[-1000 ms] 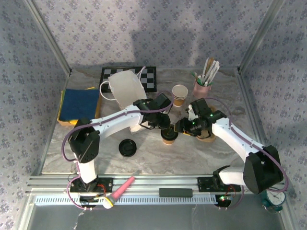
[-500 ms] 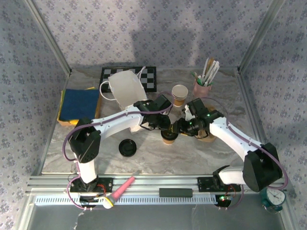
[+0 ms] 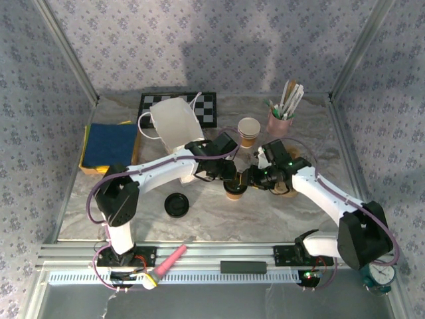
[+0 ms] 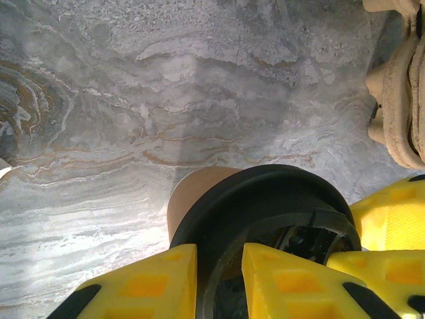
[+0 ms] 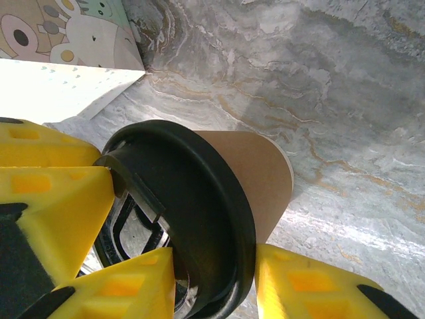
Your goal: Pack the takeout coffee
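While upright, takeout coffee with left claw, right claw tight on black lid.

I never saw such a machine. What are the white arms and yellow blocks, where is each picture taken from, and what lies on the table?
These are two robot arms bolted at the near edge of a table. One picture looks down from above; the other two come from a camera on each wrist, so the yellow blocks are claw fingers. Both arms reach one paper cup with a black lid. The left claw pinches the lid's rim. The right claw has a finger on each side of the rim; its grip is unclear. Elsewhere lie a second lid, a stack of cups, a pink holder, a white bag, a checkered board and a blue pad.
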Robot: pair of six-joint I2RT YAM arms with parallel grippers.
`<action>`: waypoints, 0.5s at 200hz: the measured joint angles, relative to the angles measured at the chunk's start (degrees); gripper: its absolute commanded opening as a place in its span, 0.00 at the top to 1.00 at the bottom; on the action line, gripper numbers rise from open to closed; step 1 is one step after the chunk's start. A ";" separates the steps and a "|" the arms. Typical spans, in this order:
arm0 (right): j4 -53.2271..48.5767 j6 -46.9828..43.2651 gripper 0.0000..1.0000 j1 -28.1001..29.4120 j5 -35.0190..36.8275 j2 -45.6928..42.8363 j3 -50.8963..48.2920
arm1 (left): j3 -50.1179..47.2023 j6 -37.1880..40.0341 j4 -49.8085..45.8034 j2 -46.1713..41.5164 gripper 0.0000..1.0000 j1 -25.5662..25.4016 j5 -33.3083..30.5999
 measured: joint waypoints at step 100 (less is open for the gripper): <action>0.17 0.42 0.64 -0.22 -0.35 -0.48 -0.02 | -1.49 -0.50 1.55 -1.27 0.76 -0.20 -0.46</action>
